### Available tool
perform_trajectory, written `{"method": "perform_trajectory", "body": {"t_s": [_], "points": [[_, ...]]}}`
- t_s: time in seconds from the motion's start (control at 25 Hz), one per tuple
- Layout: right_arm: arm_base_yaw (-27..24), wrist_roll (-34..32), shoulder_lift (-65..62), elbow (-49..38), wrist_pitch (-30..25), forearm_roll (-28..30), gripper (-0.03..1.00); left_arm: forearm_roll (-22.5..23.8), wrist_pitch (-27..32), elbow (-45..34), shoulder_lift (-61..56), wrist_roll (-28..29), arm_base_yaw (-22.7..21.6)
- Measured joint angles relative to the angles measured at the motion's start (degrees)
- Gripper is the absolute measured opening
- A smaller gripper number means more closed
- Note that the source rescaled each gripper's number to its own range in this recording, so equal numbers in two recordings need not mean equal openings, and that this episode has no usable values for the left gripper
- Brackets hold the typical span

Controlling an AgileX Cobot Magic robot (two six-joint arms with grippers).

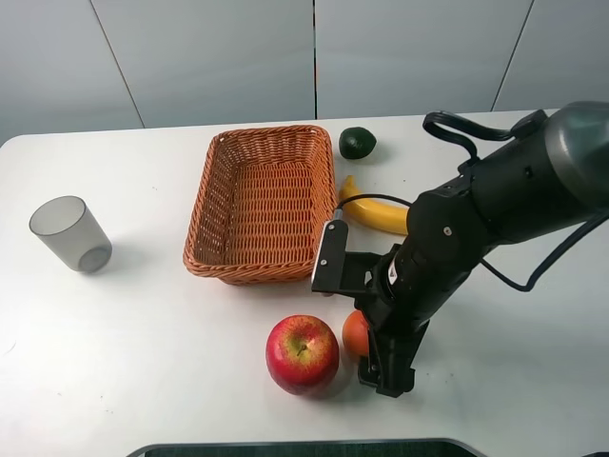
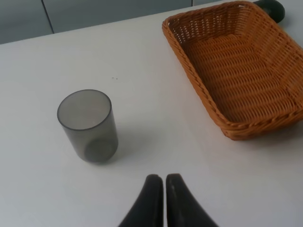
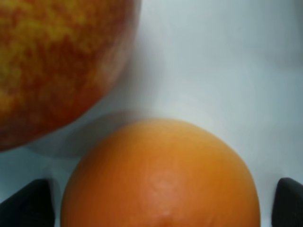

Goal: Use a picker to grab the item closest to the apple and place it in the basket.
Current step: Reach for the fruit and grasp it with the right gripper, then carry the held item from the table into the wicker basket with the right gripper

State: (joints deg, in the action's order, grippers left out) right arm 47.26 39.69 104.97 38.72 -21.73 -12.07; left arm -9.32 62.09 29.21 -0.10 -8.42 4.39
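A red-yellow apple sits near the table's front edge, and it fills one corner of the right wrist view. A small orange lies right beside it, closest to it. My right gripper is lowered over the orange. It is open, with a dark fingertip on either side and a thin gap to the fruit. The wicker basket stands empty behind the apple. My left gripper is shut on nothing, hovering above bare table near the cup.
A grey translucent cup stands at the left, also in the left wrist view. A banana lies right of the basket, partly under my right arm. A dark green avocado sits behind it.
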Motion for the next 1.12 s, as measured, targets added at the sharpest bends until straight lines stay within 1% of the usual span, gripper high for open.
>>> {"method": "perform_trajectory", "body": {"t_s": [0.32, 0.36, 0.4, 0.44, 0.48, 1.12], "points": [[0.19, 0.0, 0.05, 0.0, 0.44, -0.68, 0.99, 0.0, 0.0, 0.0, 0.0, 0.0, 0.0], [0.37, 0.0, 0.05, 0.0, 0.44, -0.68, 0.89, 0.0, 0.0, 0.0, 0.0, 0.0, 0.0], [0.45, 0.1, 0.05, 0.0, 0.44, -0.68, 0.65, 0.0, 0.0, 0.0, 0.0, 0.0, 0.0], [0.58, 0.21, 0.05, 0.0, 0.54, -0.68, 0.27, 0.0, 0.0, 0.0, 0.0, 0.0, 0.0], [0.68, 0.21, 0.05, 0.0, 0.47, -0.68, 0.0, 0.0, 0.0, 0.0, 0.0, 0.0, 0.0], [0.68, 0.37, 0.05, 0.0, 0.47, -0.68, 0.0, 0.0, 0.0, 0.0, 0.0, 0.0, 0.0]]}}
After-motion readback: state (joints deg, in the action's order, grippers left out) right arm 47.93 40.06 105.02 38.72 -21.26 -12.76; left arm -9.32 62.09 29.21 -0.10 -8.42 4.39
